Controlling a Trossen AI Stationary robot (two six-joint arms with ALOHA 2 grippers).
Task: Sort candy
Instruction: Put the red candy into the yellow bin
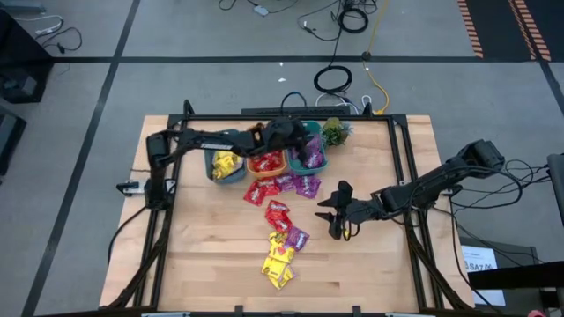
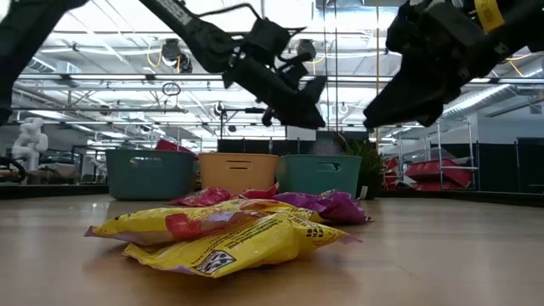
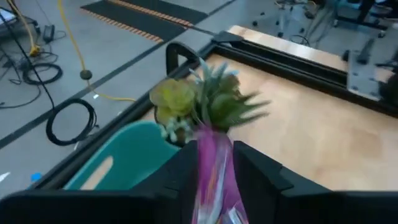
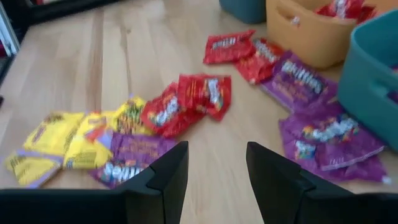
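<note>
Presently the left end effector (image 3: pixel 214 186), letting go of a purple candy packet (image 3: pixel 214 171), hangs directly above the right-hand teal bin (image 1: pixel 310 161); the right end effector (image 4: pixel 214 180), fingers apart, waits nearby.

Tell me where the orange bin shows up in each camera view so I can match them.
High view: the orange bin sits mid-table, middle of three bins.
Low view: centre background, behind the candy pile.
Left wrist view: not in it.
Right wrist view: upper right corner, red candy inside.
Shared landmark: the teal bin beside it.
</note>
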